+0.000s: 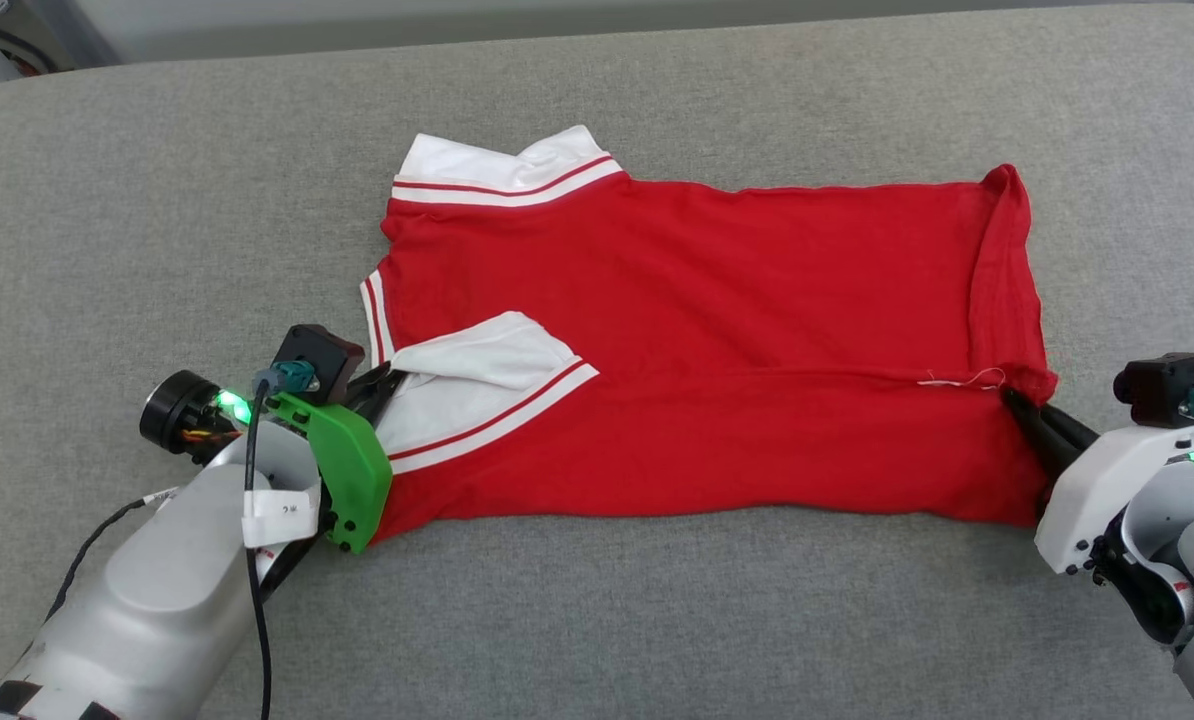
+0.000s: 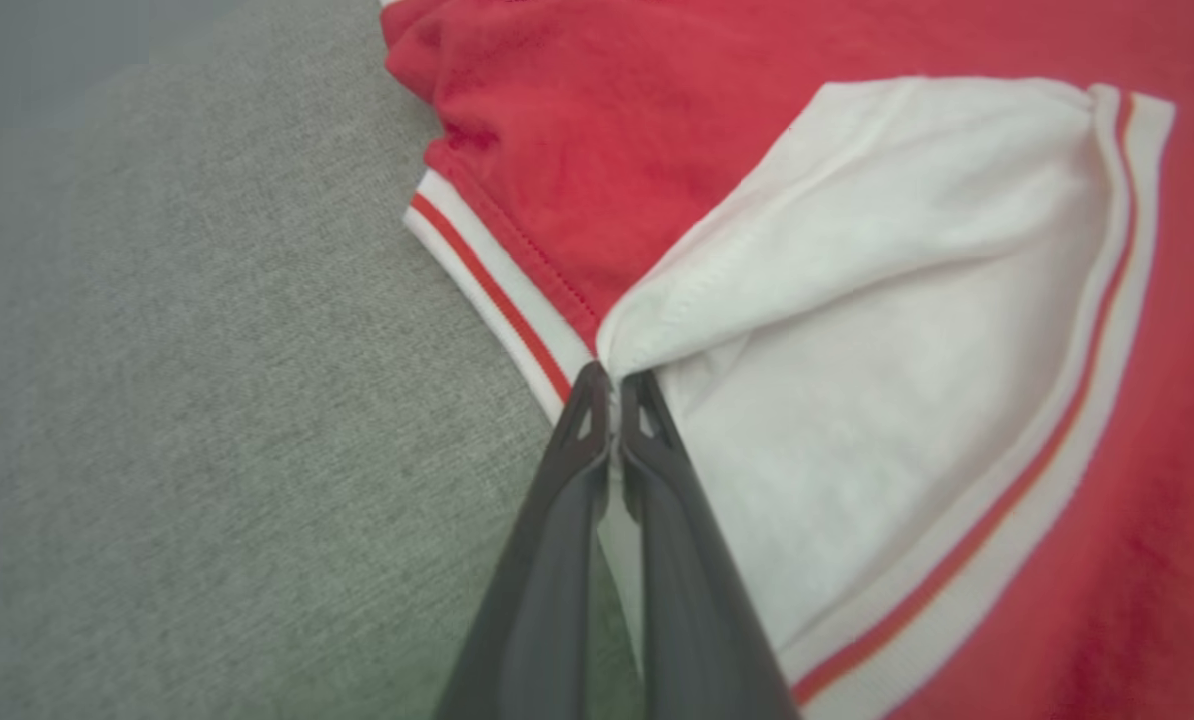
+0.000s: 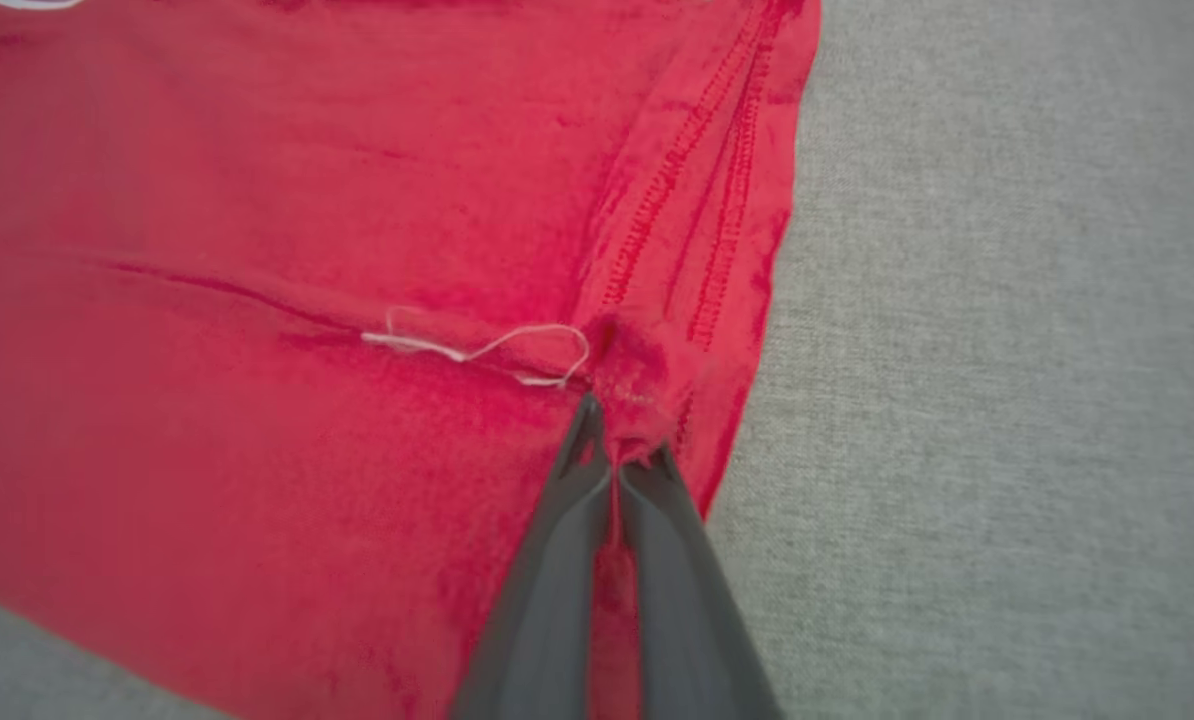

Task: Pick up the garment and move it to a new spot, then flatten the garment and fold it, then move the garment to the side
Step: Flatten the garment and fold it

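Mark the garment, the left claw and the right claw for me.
garment (image 1: 717, 300), head view, red body panel.
left claw (image 2: 614, 380), left wrist view, between its fingertips.
right claw (image 3: 624, 432), right wrist view, between its fingertips.

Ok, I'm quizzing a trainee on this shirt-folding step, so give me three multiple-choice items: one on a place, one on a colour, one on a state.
1. Where does the left end effector grip the garment?
A) the folded-in white sleeve
B) the bottom hem
C) mid-body

2. What colour is the loose thread by the right end effector?
A) black
B) white
C) blue

3. How is the right end effector?
A) wide open
B) shut on nothing
C) shut on the garment

Answers:
1 A, its fingertips pinch the sleeve's edge in the left wrist view.
2 B, it shows pale against the red cloth.
3 C, the fingers meet with red fabric between them.
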{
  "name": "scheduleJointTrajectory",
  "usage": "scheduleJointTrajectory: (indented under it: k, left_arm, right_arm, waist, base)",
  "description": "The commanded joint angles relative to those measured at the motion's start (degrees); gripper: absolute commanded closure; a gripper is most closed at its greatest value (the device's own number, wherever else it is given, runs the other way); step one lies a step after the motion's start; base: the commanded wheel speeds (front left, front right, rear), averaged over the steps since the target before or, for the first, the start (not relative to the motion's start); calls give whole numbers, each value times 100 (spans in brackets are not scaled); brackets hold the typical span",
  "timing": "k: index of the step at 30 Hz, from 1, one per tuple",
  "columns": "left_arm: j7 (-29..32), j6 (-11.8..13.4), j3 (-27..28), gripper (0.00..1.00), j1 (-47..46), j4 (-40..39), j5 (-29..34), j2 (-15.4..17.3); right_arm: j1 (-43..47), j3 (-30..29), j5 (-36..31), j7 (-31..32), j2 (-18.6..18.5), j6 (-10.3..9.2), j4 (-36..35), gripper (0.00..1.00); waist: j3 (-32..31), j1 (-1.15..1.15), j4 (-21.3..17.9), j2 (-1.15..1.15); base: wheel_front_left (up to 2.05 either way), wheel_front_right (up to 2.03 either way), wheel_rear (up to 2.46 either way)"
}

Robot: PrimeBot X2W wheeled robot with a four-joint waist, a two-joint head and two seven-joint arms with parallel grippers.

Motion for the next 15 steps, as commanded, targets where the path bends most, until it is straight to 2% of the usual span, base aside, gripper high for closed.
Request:
scheduleJointTrajectory:
  k: [1,7,8,9,10,11,15]
  left_arm:
    - [-32,-16,-117,100,-120,153,-116,-31]
    - [-298,-16,-517,100,-248,604,-526,-171]
    - [-338,-17,-548,74,-273,658,-603,-194]
    - [-397,-17,-578,5,-317,721,-689,-208]
    - [-456,-17,-591,0,-358,766,-752,-213]
    - [-512,-17,-608,0,-404,804,-836,-213]
    - [-560,-17,-720,0,-588,749,-1152,-87]
  right_arm:
    - [-130,83,10,-27,40,-5,110,100]
    - [-335,356,116,-231,111,-5,510,100]
    - [-353,384,131,-277,105,-5,538,100]
    - [-369,421,134,-348,83,-5,549,69]
    - [-374,443,144,-410,69,-5,551,18]
    - [-374,448,167,-499,53,-5,544,0]
    - [-271,417,260,-767,-56,-5,386,0]
  waist:
    - [54,-1,-26,0]
    - [55,-1,-13,0]
    - [38,-1,-5,0]
    - [4,-1,12,0]
    - [-29,-1,25,0]
    - [-80,-1,41,0]
    - [-288,-1,120,0]
  base:
    - [0,0,0]
    - [0,0,0]
    - [0,0,0]
    - [0,0,0]
    - [0,0,0]
    - [0,0,0]
    - [0,0,0]
